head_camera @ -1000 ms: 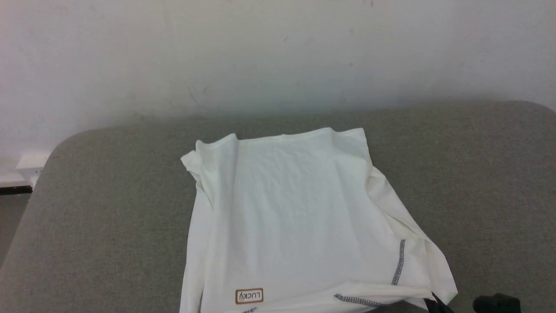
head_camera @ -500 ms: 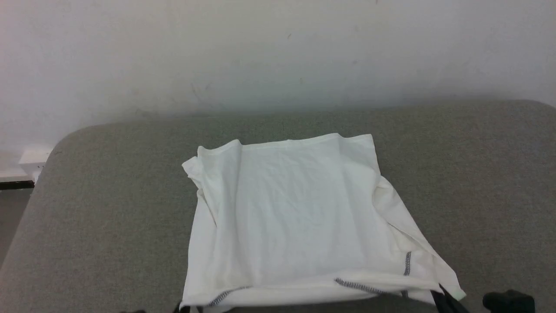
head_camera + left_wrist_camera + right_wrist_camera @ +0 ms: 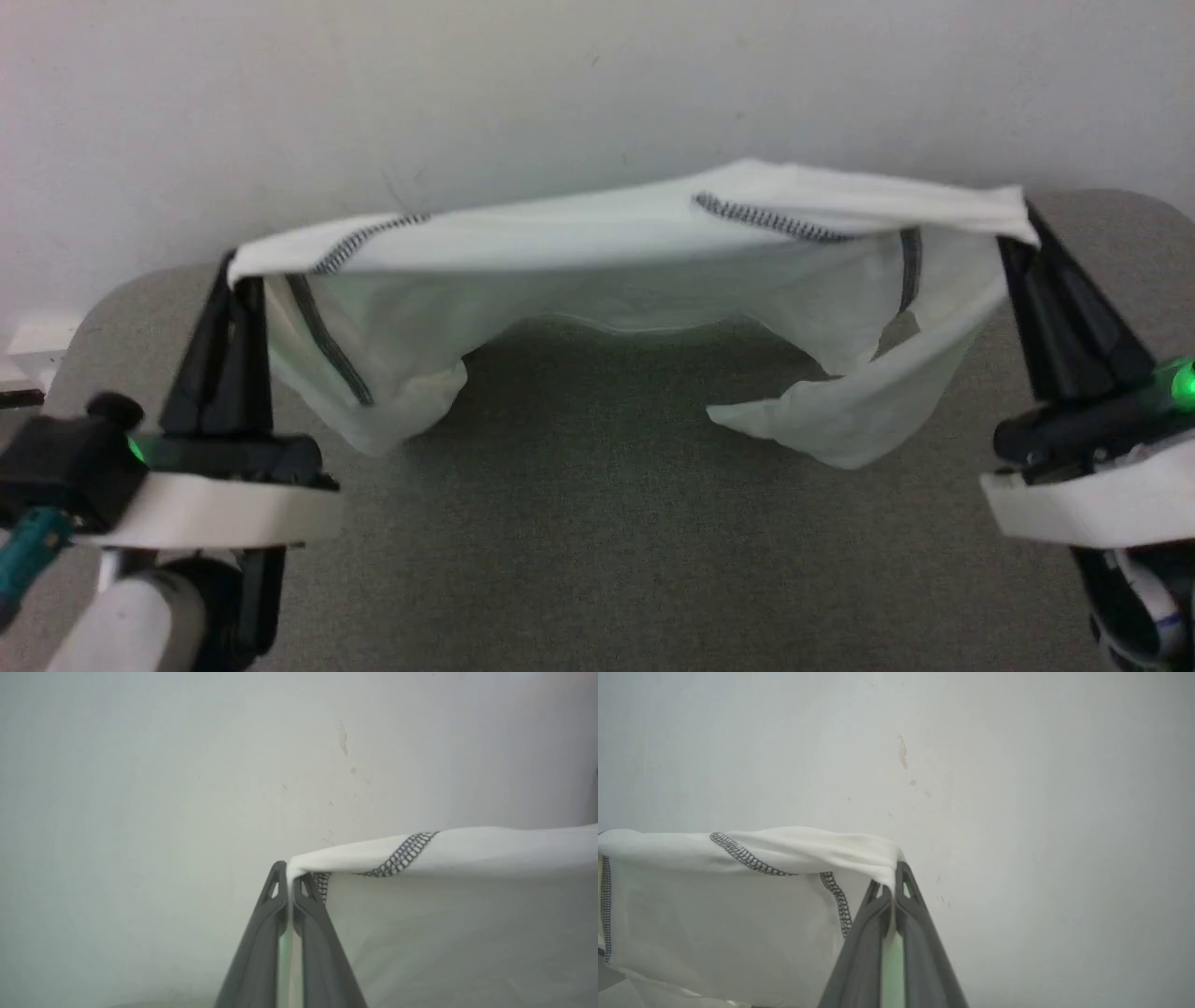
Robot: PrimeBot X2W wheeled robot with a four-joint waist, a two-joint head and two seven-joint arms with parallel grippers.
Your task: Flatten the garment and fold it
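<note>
- Above the grey felt-covered tabletop [image 3: 597,541], the white long-sleeved shirt of thin soft fabric with dark grey zigzag seam stitching [image 3: 616,247] hung lifted, stretched as a band between my two grippers.
- My left gripper [image 3: 231,271] was closed tight on the shirt's left upper corner. The left wrist view showed white cloth pinched between the two dark fingertips.
- My right gripper [image 3: 1024,222] was likewise clamped on the right upper corner, cloth nipped at the tips.
- The held edge ran nearly level, with the right end somewhat higher in the head view.
- The rest drooped beneath that edge in two loose folds near the tabletop. Whether they touched it could not be determined.
- A plain off-white wall [image 3: 560,93] stood behind.
</note>
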